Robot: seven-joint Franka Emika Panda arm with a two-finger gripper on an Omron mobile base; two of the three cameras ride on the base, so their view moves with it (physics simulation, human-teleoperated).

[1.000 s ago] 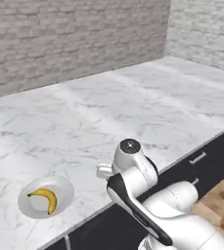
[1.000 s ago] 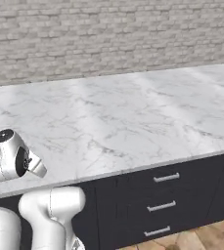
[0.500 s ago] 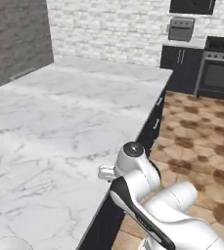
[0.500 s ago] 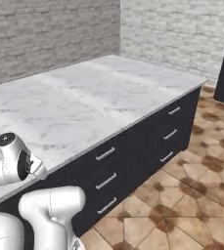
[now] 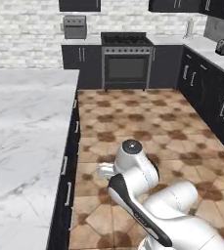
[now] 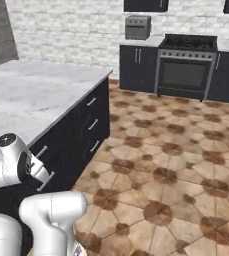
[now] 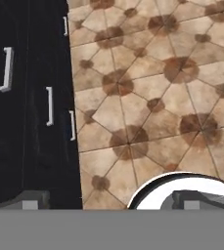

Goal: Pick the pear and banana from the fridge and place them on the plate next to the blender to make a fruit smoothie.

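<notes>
The pear, banana, fridge, plate and blender are all out of view. My gripper (image 7: 111,201) is open, its two dark fingertips (image 7: 31,199) standing wide apart at the bottom of the hand view with nothing between them. It looks down at brown floor tiles and the dark drawer fronts (image 7: 30,97) of the island. The white arm (image 5: 133,171) is folded close above the base, beside the island's corner.
The marble island counter (image 5: 20,136) runs along my left, with dark handled drawers (image 6: 88,125) below it. Brown tiled floor (image 5: 147,122) stretches ahead to a black stove (image 5: 125,63). A grey appliance (image 5: 75,27) sits on the back counter. Dark cabinets (image 5: 216,97) line the right wall.
The whole picture has swung as the base turned: the counter with plate and banana has left the view, and floor and stove have come in. The arm keeps its pose, gripper still open.
</notes>
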